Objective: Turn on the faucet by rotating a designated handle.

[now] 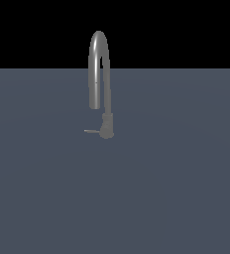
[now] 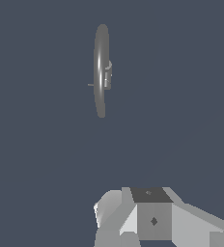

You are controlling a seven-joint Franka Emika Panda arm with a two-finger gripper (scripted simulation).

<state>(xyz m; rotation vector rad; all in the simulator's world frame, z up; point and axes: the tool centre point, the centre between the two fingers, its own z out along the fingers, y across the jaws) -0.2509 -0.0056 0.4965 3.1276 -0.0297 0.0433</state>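
Note:
The faucet stands upright on the flat grey floor, its high arched spout curving down toward the exterior view's left. The handle is a thin short rod sticking out level from the thick base, also toward the exterior view's left. The arm does not show in the exterior view. In the wrist view I look down on the faucet from above, with only a small stub of the handle showing beside the spout. Blocky grey parts of my gripper fill the picture's edge, far from the faucet. Its fingers are not distinguishable.
A plain dark grey floor stretches all around the faucet, with a black background beyond its far edge. No other objects are in view.

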